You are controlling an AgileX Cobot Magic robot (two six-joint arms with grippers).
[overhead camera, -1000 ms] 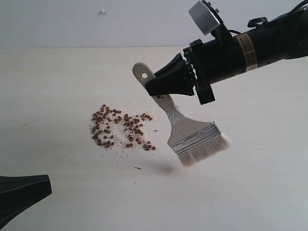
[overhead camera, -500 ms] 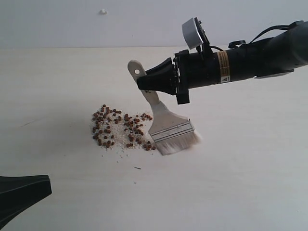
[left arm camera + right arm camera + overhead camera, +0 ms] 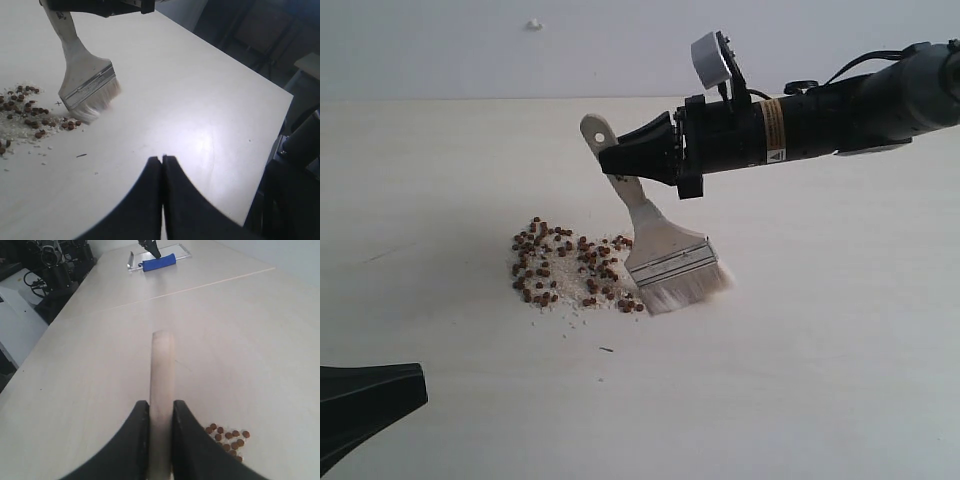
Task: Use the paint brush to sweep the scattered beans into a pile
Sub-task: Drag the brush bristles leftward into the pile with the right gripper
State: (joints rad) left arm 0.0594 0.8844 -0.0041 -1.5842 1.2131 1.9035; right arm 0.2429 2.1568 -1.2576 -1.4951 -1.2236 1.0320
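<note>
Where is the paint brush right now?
In the exterior view the paint brush is near the middle, tilted, its handle clamped in the right gripper and its bristles down at the right edge of the beans.

The paint brush (image 3: pixel 655 240) is made up of a pale, bare-looking wooden handle (image 3: pixel 642 205), a bright silver metal ferrule (image 3: pixel 668 262) scored with fine lines, and soft white bristles (image 3: pixel 688 290) with a fibrous, slightly fuzzy edge. The table (image 3: pixel 840 380) is surfaced in a smooth, pale, wood-toned finish that is seen as matt in the exterior view, though a soft sheen is caught on it in the left wrist view. The beans (image 3: pixel 570 262) are shown as smooth reddish-brown grains among dry, powdery off-white crumbs (image 3: pixel 565 300), while the right gripper (image 3: pixel 607 160) and left gripper (image 3: pixel 162 159) are covered in what looks like matt black plastic.
</note>
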